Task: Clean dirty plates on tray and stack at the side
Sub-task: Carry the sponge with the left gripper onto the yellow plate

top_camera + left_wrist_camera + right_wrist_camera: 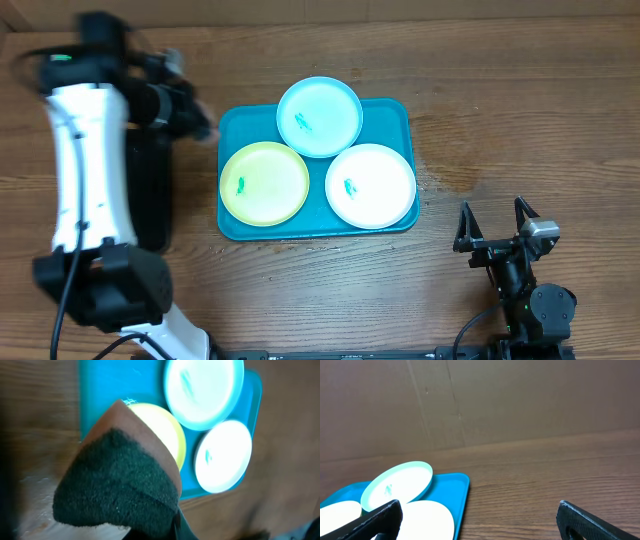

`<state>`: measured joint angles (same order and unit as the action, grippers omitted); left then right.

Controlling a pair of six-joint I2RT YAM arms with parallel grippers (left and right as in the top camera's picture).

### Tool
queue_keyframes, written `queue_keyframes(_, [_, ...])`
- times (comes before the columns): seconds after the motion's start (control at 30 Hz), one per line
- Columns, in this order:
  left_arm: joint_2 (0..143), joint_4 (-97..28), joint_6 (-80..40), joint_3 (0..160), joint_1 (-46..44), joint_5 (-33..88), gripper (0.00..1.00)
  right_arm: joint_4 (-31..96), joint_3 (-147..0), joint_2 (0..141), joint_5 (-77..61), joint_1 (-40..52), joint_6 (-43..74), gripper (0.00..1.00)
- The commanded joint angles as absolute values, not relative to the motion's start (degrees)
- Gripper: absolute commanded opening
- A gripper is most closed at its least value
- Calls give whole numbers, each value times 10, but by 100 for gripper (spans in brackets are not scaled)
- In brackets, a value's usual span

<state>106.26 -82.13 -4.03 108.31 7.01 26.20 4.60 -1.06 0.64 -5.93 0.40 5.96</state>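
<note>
Plates, three of them, lie on the blue tray [395, 115] in the middle of the wooden table [520, 120]. We see the yellow-green plate [264, 183] on the left side of the tray and the white plate [370, 186] on the right side, close beside each other. The pale blue plate [319, 117] sits behind them and pokes out over the far edge of the tray. Each plate has a small green smear on it.

The left gripper [200, 118] hangs just beside the tray's far left corner and looks blurry from above. It pinches a sponge [115, 485] with a dark green rough side and a brown side. In the left wrist view the sponge hides part of the yellow-green plate. A black tray [152, 195] lies under the left arm.

The right gripper [491, 208] is well apart from the blue tray, over the right front part of the table. Its two fingers are spread wide.
</note>
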Motion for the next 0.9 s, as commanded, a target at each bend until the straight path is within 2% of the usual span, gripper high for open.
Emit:
queue_keyframes(0.0, [1076, -777, -41, 993, 3, 263, 4, 44, -5, 2, -54, 3, 58, 100])
queue_keyframes(0.13, [1076, -673, -140, 877, -66, 170, 4, 44, -5, 2, -54, 3, 58, 100])
queue_keyframes(0.33, [1076, -558, -168, 785, -99, 128, 7, 44, -5, 2, -54, 3, 58, 100])
queue_keyframes(0.37, [1076, -546, -170, 779, -99, 128, 13, 44, -5, 2, -54, 3, 58, 100])
queue_keyframes(0.4, [1077, -531, -170, 771, -99, 129, 25, 44, -5, 2, -54, 3, 58, 100])
queue_keyframes(0.43, [1077, -520, -170, 765, -99, 129, 42, 44, -5, 2, -54, 3, 58, 100])
queue_keyframes(0.47, [1077, -514, -168, 764, -99, 129, 70, 44, -5, 2, -54, 3, 58, 100])
queue_keyframes(0.5, [1077, -510, -165, 763, -99, 129, 83, 44, -5, 2, -54, 3, 58, 100])
queue_keyframes(0.53, [1077, -509, -158, 765, -99, 129, 89, 44, -5, 2, -54, 3, 58, 100])
queue_keyframes(0.6, [1077, -523, -152, 781, -96, 129, 96, 44, -5, 2, -54, 3, 58, 100])
queue_keyframes(0.73, [1074, -601, -152, 876, -77, 130, 93, 44, -5, 2, -54, 3, 58, 100])
queue_keyframes(0.87, [1051, -726, -152, 1046, -32, 121, 93, 44, -5, 2, -54, 3, 58, 100])
